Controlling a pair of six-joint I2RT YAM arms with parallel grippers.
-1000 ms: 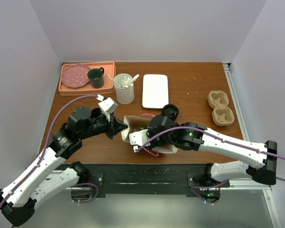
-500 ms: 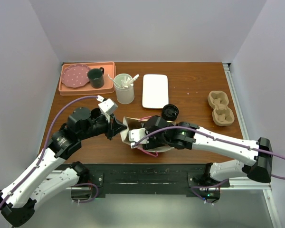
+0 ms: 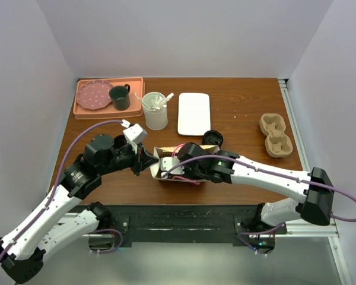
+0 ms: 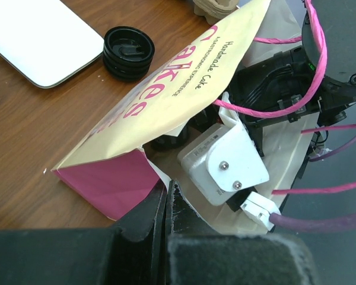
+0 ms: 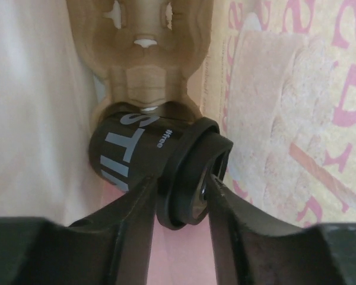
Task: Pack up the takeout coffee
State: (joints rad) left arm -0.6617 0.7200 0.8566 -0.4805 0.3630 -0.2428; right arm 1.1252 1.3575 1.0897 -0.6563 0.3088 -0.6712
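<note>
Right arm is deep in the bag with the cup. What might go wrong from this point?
The right gripper grips the black cup by its lid; a pull could pop it off. The pink handle cord drapes over the right arm, so withdrawing may snag it. The left gripper pinches only the edge of the paper bag, which might slip.
</note>
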